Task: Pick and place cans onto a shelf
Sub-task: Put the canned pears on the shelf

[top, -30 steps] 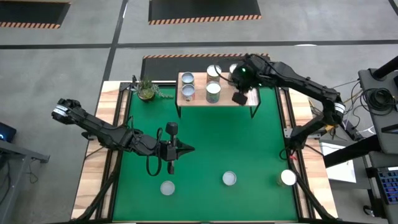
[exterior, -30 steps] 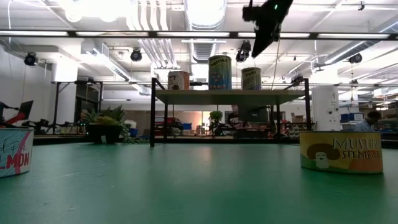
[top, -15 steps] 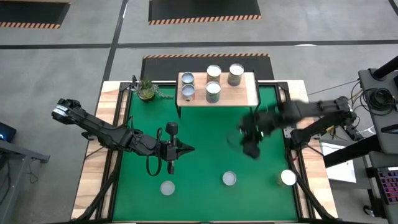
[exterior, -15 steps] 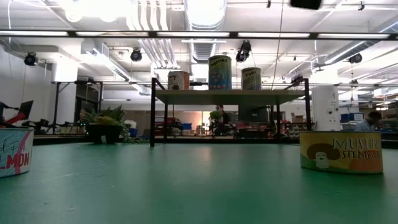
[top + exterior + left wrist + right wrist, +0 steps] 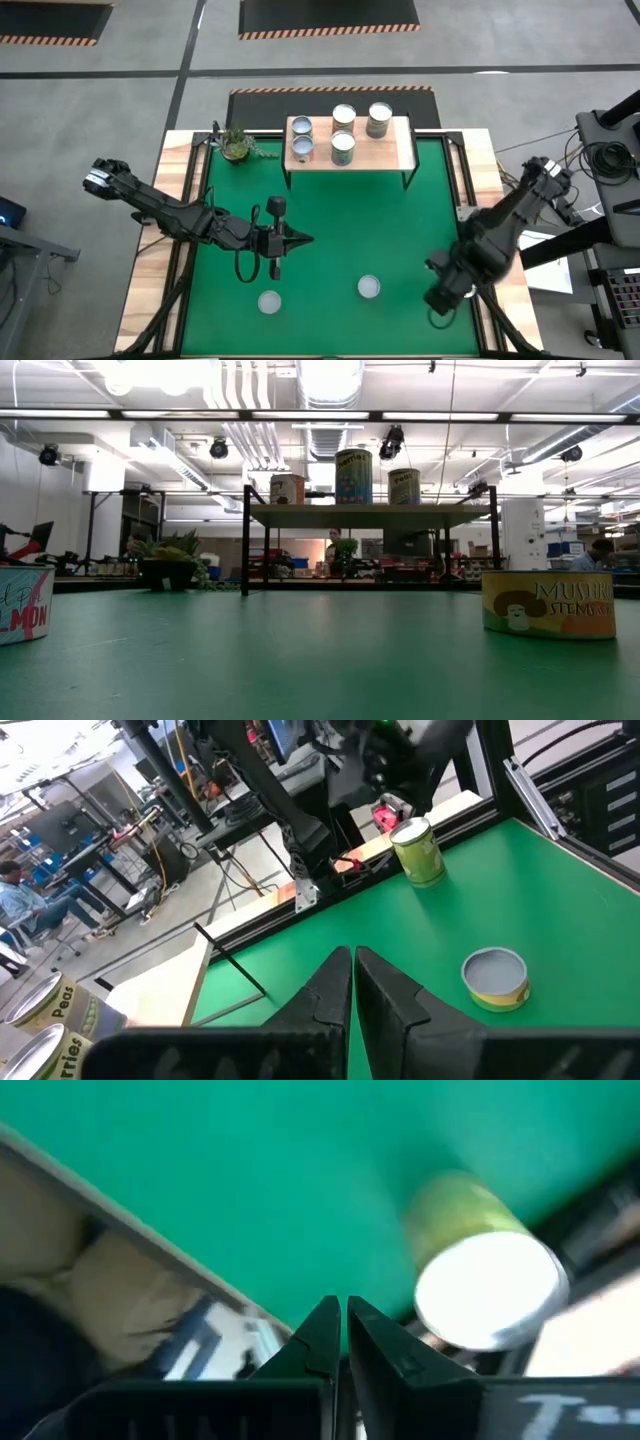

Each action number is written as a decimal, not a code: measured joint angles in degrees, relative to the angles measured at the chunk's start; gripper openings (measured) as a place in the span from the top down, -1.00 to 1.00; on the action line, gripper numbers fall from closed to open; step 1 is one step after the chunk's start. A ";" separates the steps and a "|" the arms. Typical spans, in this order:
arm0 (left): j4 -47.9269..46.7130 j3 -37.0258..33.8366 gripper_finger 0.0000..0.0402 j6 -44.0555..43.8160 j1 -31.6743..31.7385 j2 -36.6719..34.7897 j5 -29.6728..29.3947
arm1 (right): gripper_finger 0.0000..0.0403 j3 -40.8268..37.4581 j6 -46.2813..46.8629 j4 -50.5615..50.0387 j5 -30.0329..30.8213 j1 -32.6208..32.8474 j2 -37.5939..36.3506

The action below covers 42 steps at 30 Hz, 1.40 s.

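The shelf [image 5: 398, 152] stands at the table's far edge with several cans [image 5: 343, 148] upright on its wood top, also seen in the low view [image 5: 353, 476]. Two short cans [image 5: 269, 301] [image 5: 369, 288] stand on the green table near its front edge. A taller green can with a white top [image 5: 490, 1290] stands near the front right corner; in the high view my right arm covers it. My right gripper [image 5: 438, 300] hangs shut above the table beside that can, pointing steeply down. My left gripper [image 5: 300, 239] hovers shut over the table's left middle.
A small potted plant [image 5: 237, 145] stands left of the shelf. In the low view a mushroom can [image 5: 548, 603] stands at the right and a salmon can [image 5: 20, 618] at the left edge. Wooden rails border the green mat.
My right gripper has swung fast from over the shelf's right end toward the table's near right corner, sinking and tipping to point down, and has rolled about its own axis. It stays shut and holds nothing. The cans on the shelf have stayed put.
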 joint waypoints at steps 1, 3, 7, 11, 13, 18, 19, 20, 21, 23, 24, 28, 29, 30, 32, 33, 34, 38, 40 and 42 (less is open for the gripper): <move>-0.02 0.00 1.00 -0.26 0.00 0.00 0.00 | 0.94 -1.33 2.92 -0.02 0.02 1.88 -0.31; 0.00 0.00 1.00 -0.37 0.00 0.00 0.00 | 0.94 -3.53 7.90 -0.09 0.92 5.01 -1.08; 0.00 0.00 1.00 -0.39 0.00 0.00 0.00 | 0.93 -7.03 13.56 -0.19 2.18 8.10 -3.07; 0.04 0.02 1.00 -0.39 0.00 0.00 0.00 | 0.81 -8.79 15.49 -0.13 1.44 8.33 -5.04; 0.07 0.01 1.00 -0.39 0.00 0.00 0.00 | 0.67 -9.49 15.65 -0.07 1.44 8.32 -5.91; 0.13 0.00 1.00 -0.39 0.00 0.00 0.00 | 0.19 -10.66 17.54 -0.05 1.28 8.33 -6.79; 0.15 0.01 1.00 -0.39 0.00 0.00 0.00 | 0.08 -10.76 17.66 0.13 1.29 8.33 -6.78; 0.14 0.02 1.00 -0.39 0.00 0.00 0.00 | -0.03 -10.77 17.66 0.29 1.29 8.33 -6.69; 0.13 0.02 1.00 -0.39 0.00 0.00 0.00 | -0.14 -10.77 17.57 0.31 1.29 8.33 -6.54; 0.13 0.01 1.00 -0.39 0.00 0.00 0.00 | -0.34 -10.87 17.59 0.32 1.29 8.31 -6.13; 0.11 0.02 1.00 -0.39 0.00 0.00 0.00 | -0.43 -10.93 17.60 0.29 1.27 8.31 -5.77; 0.02 0.02 1.00 -0.39 0.00 0.00 0.00 | -0.73 -11.06 17.00 0.24 0.15 8.53 -4.59; 0.01 0.01 1.00 -0.39 0.00 -0.01 0.00 | -0.78 -11.12 16.83 0.16 -0.21 8.55 -4.31; -0.02 0.01 1.00 -0.39 0.00 0.00 0.00 | -0.82 -11.21 16.73 0.17 -0.33 8.57 -4.01; -0.02 0.02 1.00 -0.39 0.00 0.00 0.00 | -0.84 -11.32 16.33 0.17 -0.63 8.57 -3.57; -0.02 0.00 1.00 -0.39 0.00 0.00 0.00 | -0.84 -11.44 16.24 0.19 -1.01 8.57 -3.48; -0.02 0.00 1.00 -0.39 0.00 0.00 0.00 | -0.85 -11.56 16.22 0.03 -1.23 8.55 -3.37; -0.04 0.02 1.00 -0.39 0.00 -0.01 0.00 | -0.85 -12.52 16.35 -0.68 -1.71 8.57 -3.22; -0.10 0.02 1.00 -0.39 0.00 0.00 0.00 | -0.85 -13.34 16.39 -0.65 -1.75 8.57 -3.22; -0.09 0.00 1.00 -0.39 0.00 0.00 0.00 | -0.85 -14.21 16.30 -0.51 -1.75 8.57 -3.22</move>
